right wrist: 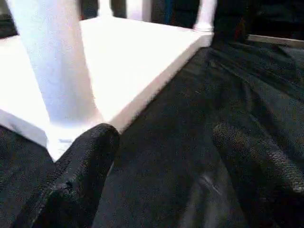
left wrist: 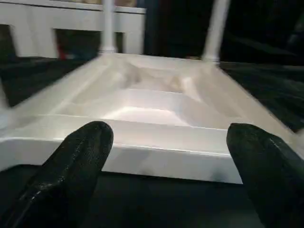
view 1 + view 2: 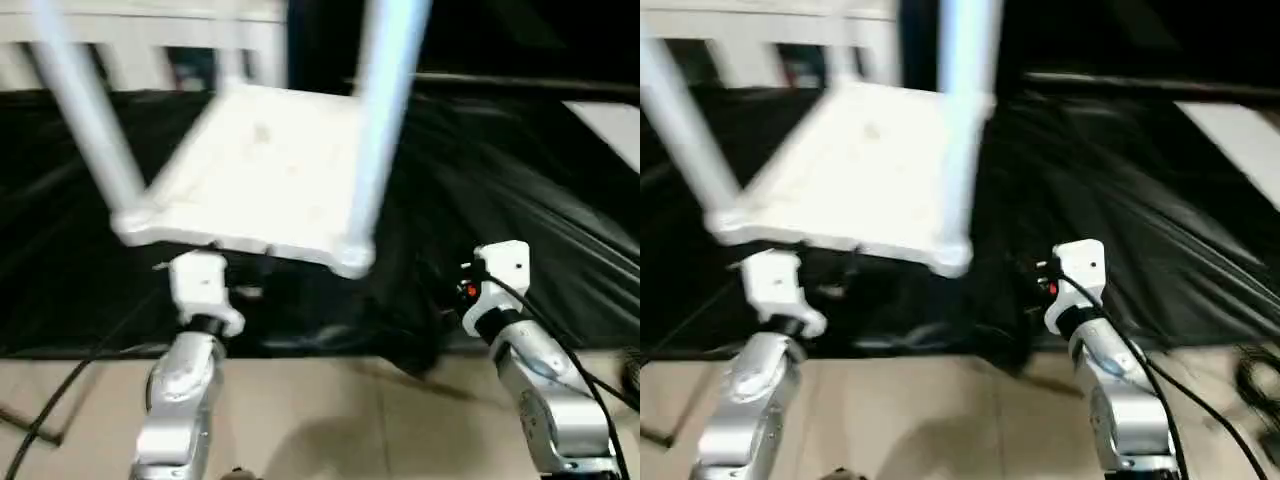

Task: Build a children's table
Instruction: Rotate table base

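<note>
1. Both sets of jaws stand spread and hold nothing: the left gripper [image 2: 168, 156] shows its two black fingers [image 2: 71, 171] wide apart in the left wrist view, and the right gripper [image 1: 161, 166] likewise in the right wrist view.
2. Upside down on a black cloth [image 3: 520, 200] lies the children's table [image 3: 265, 170], its ribbed underside facing up and its white legs rising from the corner sockets.
3. Two near legs show in the head views: the near left leg [image 3: 85, 120] leans outward toward the robot's left, and the near right leg [image 3: 385, 120] stands almost upright at the near right corner.
4. Two far legs [image 2: 213, 28] show at the far corners in the left wrist view.
5. The left gripper faces the table's near edge, just short of it, not touching.
6. The right gripper sits beside the near right corner, over the black cloth, apart from the table.
7. Silver forearms [image 3: 180, 400] reach in over a pale floor [image 3: 330, 420] in front of the cloth.
</note>
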